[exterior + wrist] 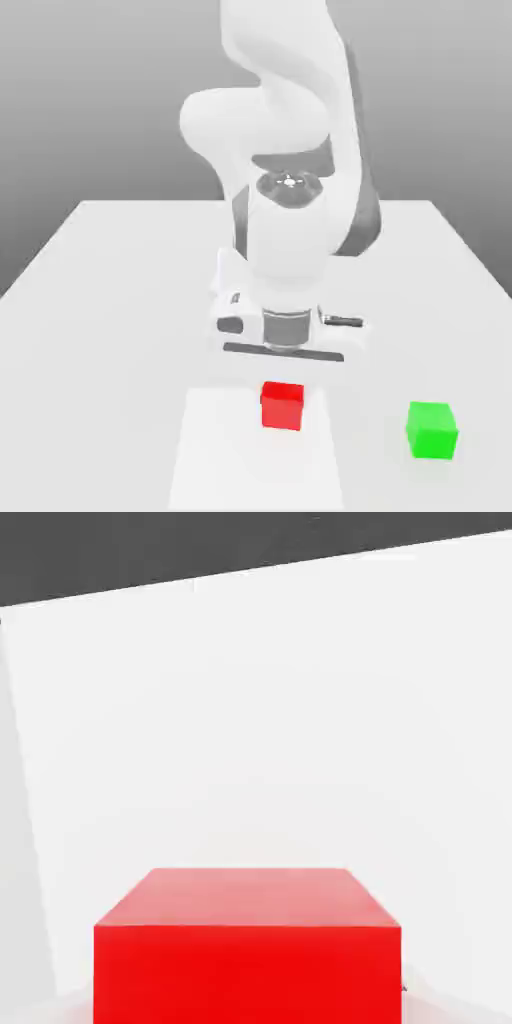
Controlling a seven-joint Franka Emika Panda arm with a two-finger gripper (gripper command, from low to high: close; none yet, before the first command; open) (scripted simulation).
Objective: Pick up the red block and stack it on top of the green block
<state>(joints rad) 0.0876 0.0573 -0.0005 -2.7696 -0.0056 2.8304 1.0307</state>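
Observation:
The red block (282,405) is a small cube resting on the white table near its front edge. My gripper (284,372) hangs straight down over it from the white hand, shut on the red block. In the hand view the red block (247,952) shows very close, its top face and one side face visible. The green block (432,430) stands on the table at the exterior view's right of the red one, about a hand's width away and untouched.
The white table (110,300) spreads out on all sides. The arm's bulky white links (285,100) rise behind the hand. A paler rectangular patch (215,450) lies on the table around the red block.

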